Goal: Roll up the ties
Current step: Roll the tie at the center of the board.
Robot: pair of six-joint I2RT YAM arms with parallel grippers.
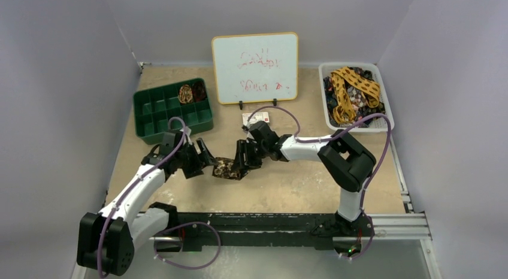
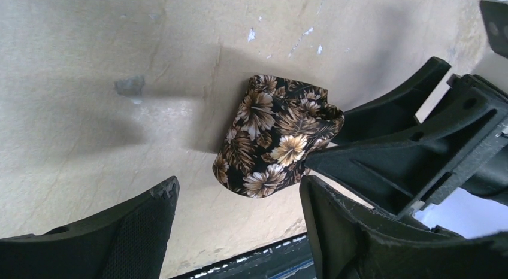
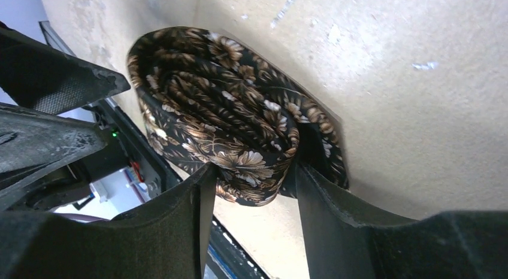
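Several ties (image 3: 239, 129), one seemingly in right tool (image 3: 254, 171)

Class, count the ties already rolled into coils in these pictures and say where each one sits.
3. Two coils sit in the green tray's back row; a floral coil lies on the table in the right gripper's fingers. The basket's loose ties may hide more.

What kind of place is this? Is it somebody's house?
Probably a robot test lab, not a house: a left arm and right arm bolted at a boxed-in table, a whiteboard, and a green sorting tray.
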